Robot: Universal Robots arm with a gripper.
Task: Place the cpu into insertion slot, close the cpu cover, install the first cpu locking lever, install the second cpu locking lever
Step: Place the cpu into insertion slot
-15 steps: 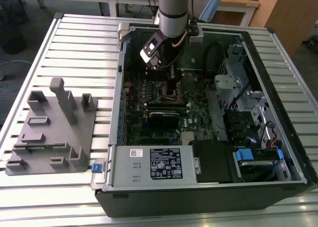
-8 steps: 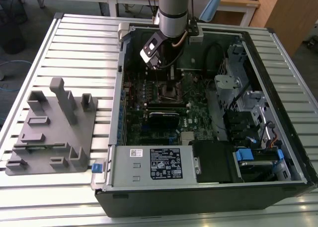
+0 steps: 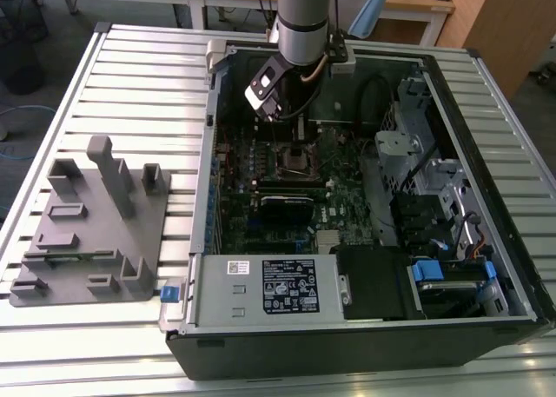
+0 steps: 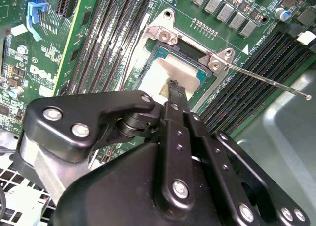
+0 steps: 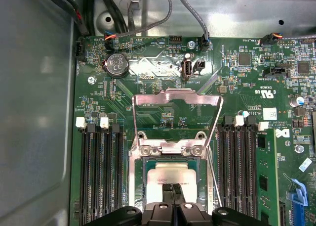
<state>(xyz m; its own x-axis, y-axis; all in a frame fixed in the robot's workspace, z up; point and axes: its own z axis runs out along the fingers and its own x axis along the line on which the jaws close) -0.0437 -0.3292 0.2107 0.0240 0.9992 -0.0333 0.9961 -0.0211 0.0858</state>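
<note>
**A:** What do we find across the exterior view, from its left to its right?

**B:** At that view's left, a grey moulded holder (image 3: 87, 215) rests on the slatted surface (image 3: 139, 76). Beside it lies the open computer case (image 3: 347, 349). The arm (image 3: 304, 15) reaches down into the case, with the pincer (image 3: 298, 135) over the middle of the board.

**A:** Where is the chip?

**B:** In the first wrist view we see the chip (image 5: 170, 176) lying flat in the socket (image 5: 170, 148). Memory slots (image 5: 101, 176) flank the socket on both sides.

**A:** What is the state of the pincer?

**B:** Clenched. Its fingertips (image 5: 168, 192) meet with nothing between them, directly over the chip's pale top. We cannot tell whether they touch it.

**A:** And the cover?

**B:** The cover frame (image 5: 175, 94) stands open, tilted up off the socket. In the second wrist view, a thin lever rod (image 4: 266, 81) juts out from the socket corner across the memory slots.
</note>
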